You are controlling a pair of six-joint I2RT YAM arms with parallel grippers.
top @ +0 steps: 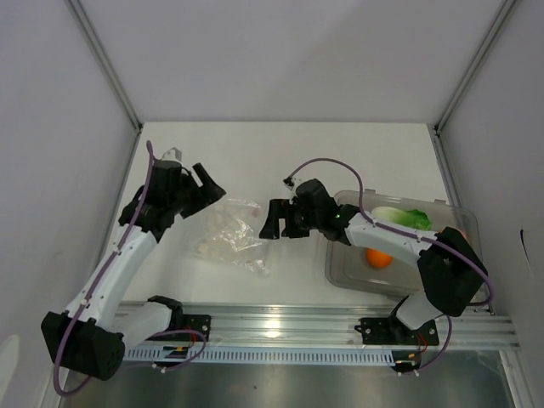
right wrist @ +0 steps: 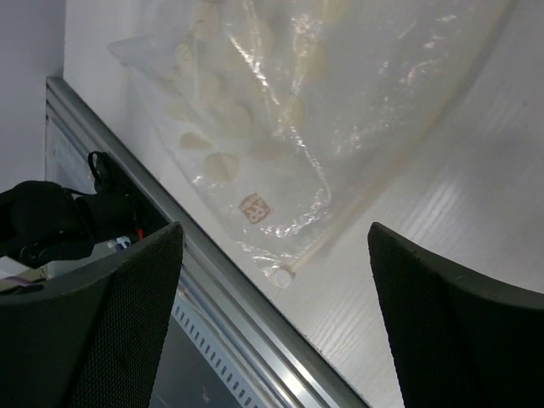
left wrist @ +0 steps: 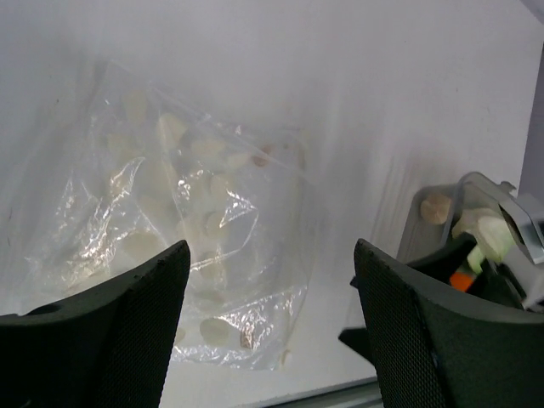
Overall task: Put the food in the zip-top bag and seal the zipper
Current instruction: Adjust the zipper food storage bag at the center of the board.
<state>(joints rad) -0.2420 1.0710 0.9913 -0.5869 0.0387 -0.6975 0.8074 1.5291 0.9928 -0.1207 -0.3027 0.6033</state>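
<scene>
1. Zip-top bag point(top: 231, 234) is seen flat on the worktop point(top: 280, 153), between the left fingers point(top: 206, 181) and right fingers point(top: 270, 219).
2. Lettuce point(top: 406, 217) and orange point(top: 379, 257) are contained in the clear tray point(top: 344, 272).
3. Both sets of fingers are spread wide; nothing is grasped.

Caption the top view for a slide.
Open left hand and right hand flank the zip-top bag; lettuce and orange in tray.

The right arm point(top: 399, 239) partly hides the orange point(top: 379, 259) and tray point(top: 342, 274); the right wrist view crops the zip-top bag point(right wrist: 357, 93).
</scene>
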